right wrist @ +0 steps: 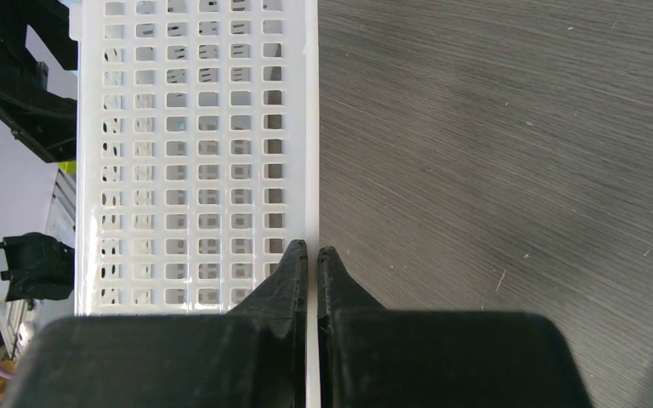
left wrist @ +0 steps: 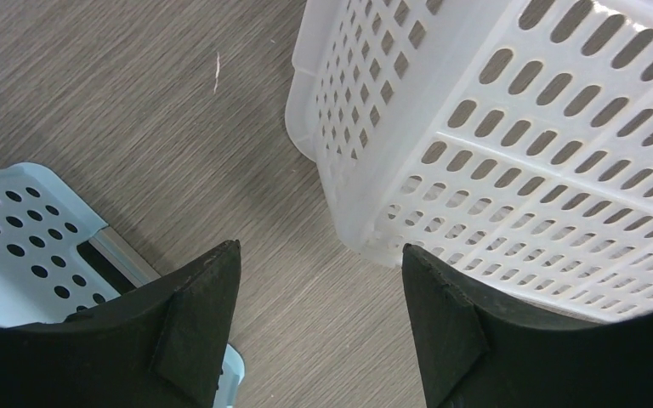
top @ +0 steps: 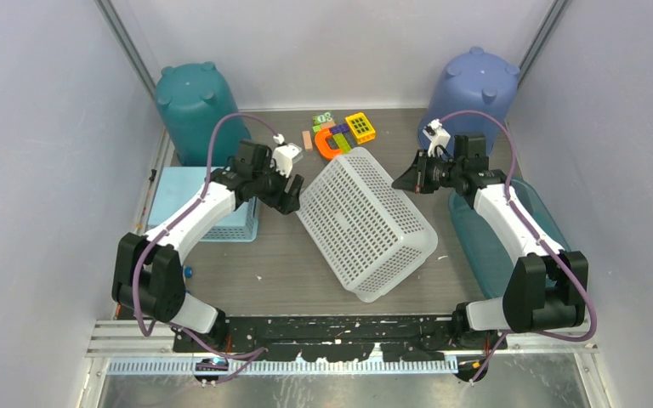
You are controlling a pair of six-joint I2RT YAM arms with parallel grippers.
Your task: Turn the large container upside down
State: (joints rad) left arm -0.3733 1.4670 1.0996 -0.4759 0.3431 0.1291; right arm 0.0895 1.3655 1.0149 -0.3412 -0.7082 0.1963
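Top external view: large white perforated plastic basket point(top: 366, 225) dead centre on the grey wood-grain surface point(top: 247, 272), set on a diagonal, perforated faces turned up, no open mouth showing from above. Looks most of the way over, then: off its base by the look of it, though hard to call whether sitting flat on its rim.

Right gripper point(top: 401, 178) at 2 o'clock of the basket, clenched on the thin white rim edge, plain in the right wrist view. Left gripper point(top: 292, 198) at 9 o'clock of it, released, jaws apart with nothing between them and the basket corner just ahead.

Left to do, at a guess: settle the basket mouth-down, then let go.

Now the count:
- one white basket
- one light-blue perforated plastic basket point(top: 178, 200) at 9 o'clock
- two upturned tubs: upturned teal plastic tub point(top: 191, 110) at 11 o'clock, upturned periwinkle plastic tub point(top: 472, 89) at 1 o'clock
- one translucent blue plastic bin point(top: 480, 242) at 3 o'clock, partly under the right arm
- one cluster of small coloured toy blocks point(top: 340, 134) at 12 o'clock, too crowded to count piece by piece
- two arms, two grippers
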